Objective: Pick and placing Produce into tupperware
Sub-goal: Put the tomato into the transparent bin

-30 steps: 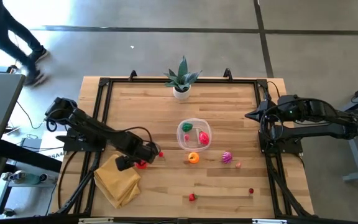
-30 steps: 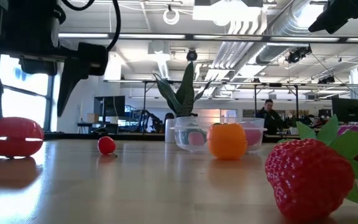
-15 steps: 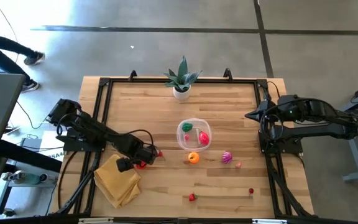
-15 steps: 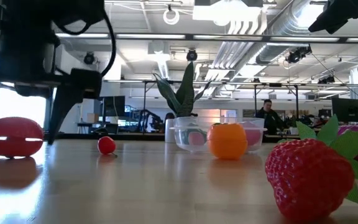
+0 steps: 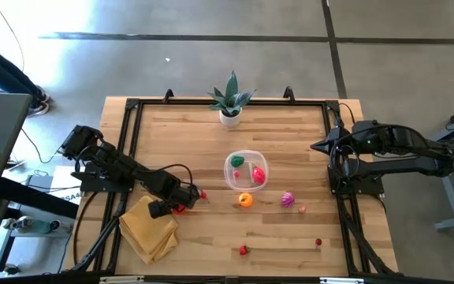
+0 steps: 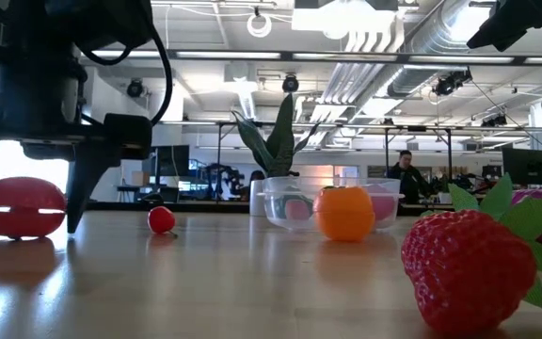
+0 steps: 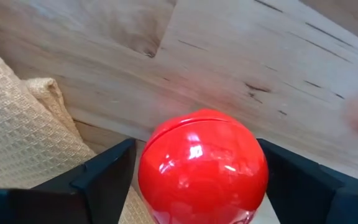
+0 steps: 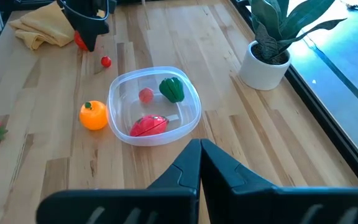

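The high view looks straight down on the whole wooden surface (image 5: 290,134) from well above. The low view sits at surface level, facing across it into the room; the plant (image 6: 276,151) at twelve o'clock shows in both. The left wrist view is pressed close to a red ball (image 7: 202,168). The right wrist view looks across from farther back, sharing the clear tub (image 8: 155,106) with the high and low views.

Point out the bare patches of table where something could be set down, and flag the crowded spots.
Free: the planks between the potted plant and the tupperware, and the strip from the tub toward the right gripper. Crowded: the left gripper straddles a red ball beside the yellow cloth; an orange and small produce sit just past the tub.
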